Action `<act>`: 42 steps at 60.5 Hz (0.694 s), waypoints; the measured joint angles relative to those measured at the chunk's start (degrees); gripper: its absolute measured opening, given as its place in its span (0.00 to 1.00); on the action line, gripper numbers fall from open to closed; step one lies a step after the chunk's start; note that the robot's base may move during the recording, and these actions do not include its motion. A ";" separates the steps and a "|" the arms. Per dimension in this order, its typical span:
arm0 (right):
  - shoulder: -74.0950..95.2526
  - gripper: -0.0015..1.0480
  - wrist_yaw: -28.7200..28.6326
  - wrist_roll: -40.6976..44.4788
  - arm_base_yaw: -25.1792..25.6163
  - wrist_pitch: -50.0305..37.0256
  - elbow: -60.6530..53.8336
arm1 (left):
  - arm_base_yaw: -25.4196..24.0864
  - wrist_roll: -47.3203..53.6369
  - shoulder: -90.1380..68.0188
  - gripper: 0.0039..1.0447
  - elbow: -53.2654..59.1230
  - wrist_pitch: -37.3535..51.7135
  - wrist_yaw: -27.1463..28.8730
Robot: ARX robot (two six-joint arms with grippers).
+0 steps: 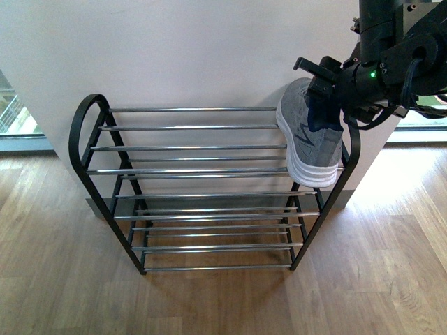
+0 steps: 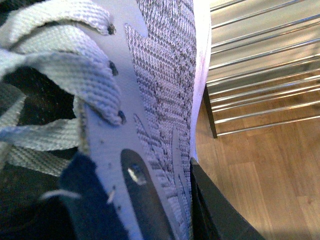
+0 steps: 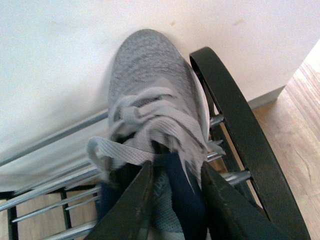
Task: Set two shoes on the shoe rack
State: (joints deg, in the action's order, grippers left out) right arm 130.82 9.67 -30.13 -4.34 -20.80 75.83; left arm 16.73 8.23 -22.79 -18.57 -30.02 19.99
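In the left wrist view the left gripper (image 2: pixel 172 200) seems clamped on the side wall of the second shoe (image 2: pixel 165 80). We cannot place it in the front view. Nearest us at the rack, the right gripper (image 3: pixel 176 172) is opening around the navy collar at the heel end of the first shoe (image 1: pixel 307 132). Its long axis runs away from the jaws, toe toward the wall (image 1: pixel 174 49). It rests tilted on the right end of the shoe rack (image 1: pixel 195 128), just inside the side arch (image 3: pixel 235 115).
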 joint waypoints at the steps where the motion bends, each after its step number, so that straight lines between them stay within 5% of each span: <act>1: -0.31 0.51 -0.24 0.02 0.00 -0.20 -0.44 | 0.00 0.00 0.00 0.03 0.00 0.00 -0.02; 15: -17.07 0.92 -8.94 1.38 0.00 -5.29 -16.41 | 0.00 0.00 0.00 0.03 0.00 0.00 -0.02; 42: -56.59 0.91 -18.69 8.33 4.63 -7.08 -49.77 | 0.00 0.00 0.00 0.03 0.00 0.00 -0.02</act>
State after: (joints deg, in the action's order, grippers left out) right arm 74.24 -9.02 -21.80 0.30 -27.88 26.06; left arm 16.73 8.23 -22.79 -18.57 -30.02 19.97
